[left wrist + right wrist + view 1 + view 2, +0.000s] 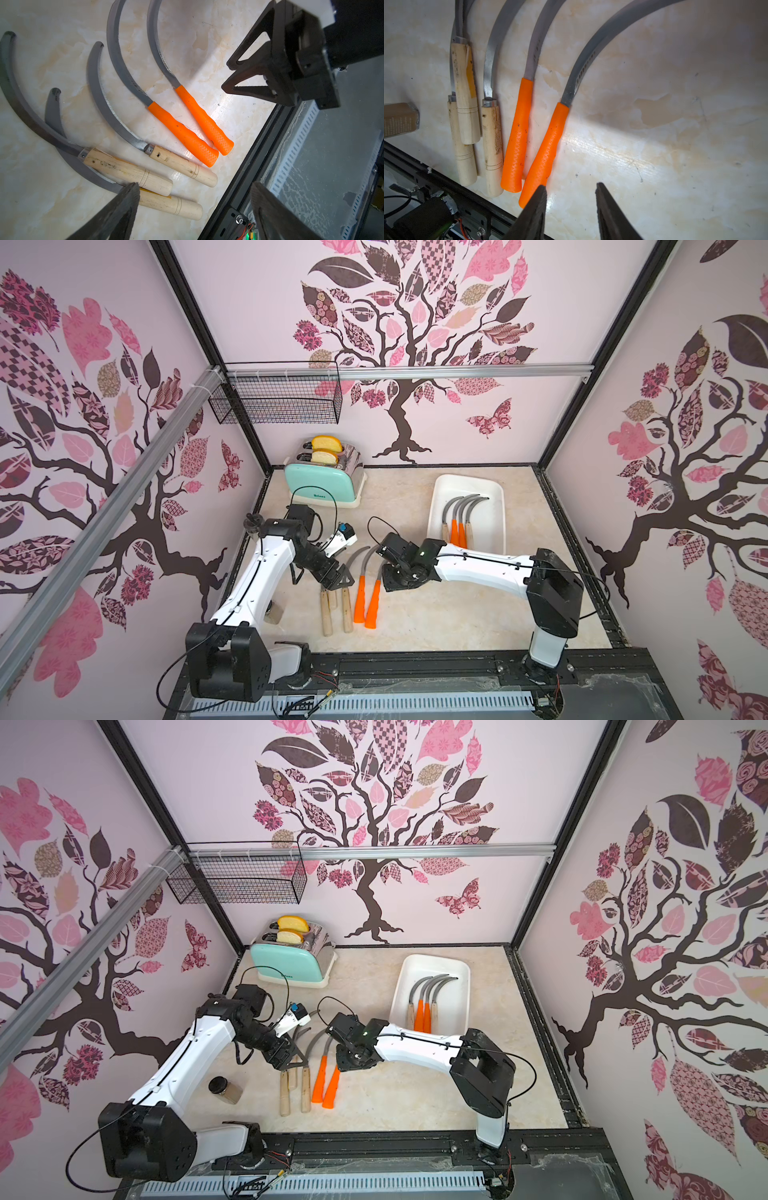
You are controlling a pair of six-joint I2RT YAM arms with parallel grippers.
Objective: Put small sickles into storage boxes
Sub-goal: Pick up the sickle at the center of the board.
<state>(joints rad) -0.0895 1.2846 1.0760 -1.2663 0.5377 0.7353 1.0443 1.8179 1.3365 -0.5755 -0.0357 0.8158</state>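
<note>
Counted five small sickles [360, 593] lying flat on the marbled table [415, 614], right under the two pincers. Had the orange-handled pair [517, 135] closest to the right pincer [571, 187], and the three wooden-handled ones [492, 145] on the far side of those, below the left pincer [194, 187]. Spotted four more already in the white storage box [492, 526], farther out past the right pincer and off to its right.

Tried reading stuff: a yellowish sticker [470, 83] and some smudged dark print on the wooden handles, not legible. Same story with the logo on the mint toaster [316, 489] and the fine print on the brown jar [398, 119] beyond the wooden handles.

Noted all long axes roughly parallel, butt ends toward the front rail [415, 659], blades arching away from it and hooking to the robot's right.

Caught the right pincer parted by a modest gap, gripping nothing, one fingertip over the butt of the nearest orange handle; couldn't tell about contact. Found the left pincer spread wide, also empty.
</note>
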